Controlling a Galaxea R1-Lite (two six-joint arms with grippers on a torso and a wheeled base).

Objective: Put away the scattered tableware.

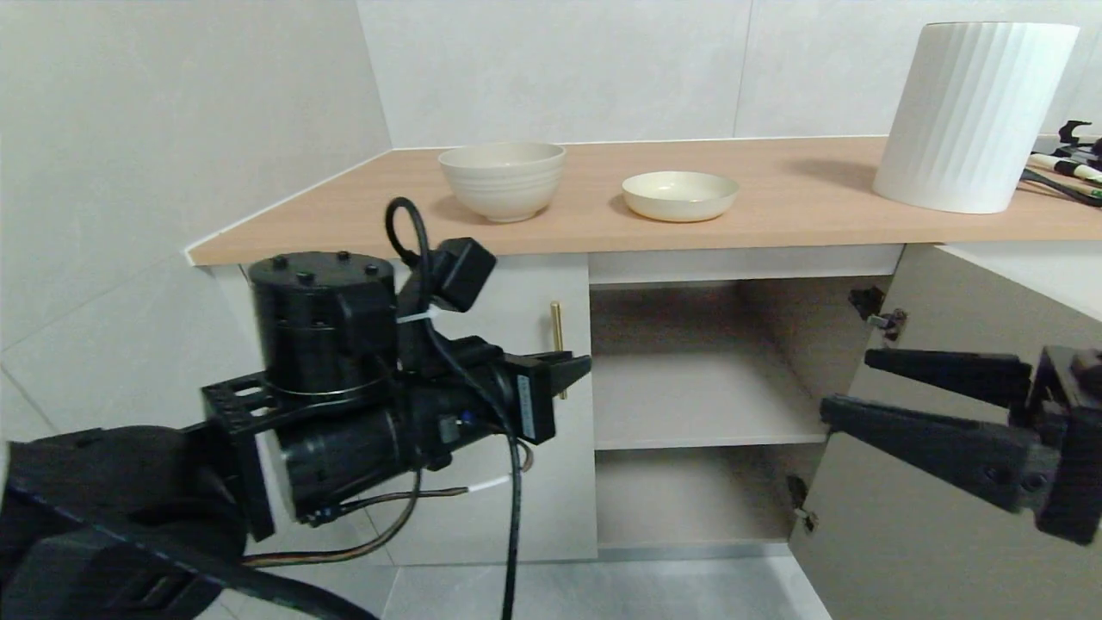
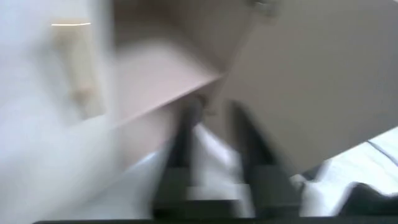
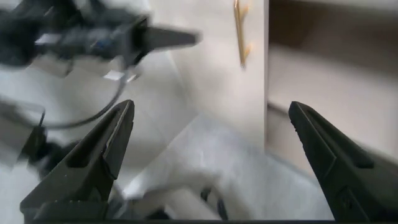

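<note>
A cream ribbed bowl and a shallow cream dish stand on the wooden counter, above an open cabinet. My left gripper hovers in front of the closed left cabinet door, well below the bowl. In the blurred left wrist view its fingers show a narrow gap with nothing between them. My right gripper hangs wide open and empty by the open right door, pointing toward the cabinet. The right wrist view shows its own span with the left gripper beyond.
A tall white ribbed container stands at the counter's right, with pens behind it. The cabinet has a bare middle shelf. The closed door carries a brass handle. The open door swings out on the right.
</note>
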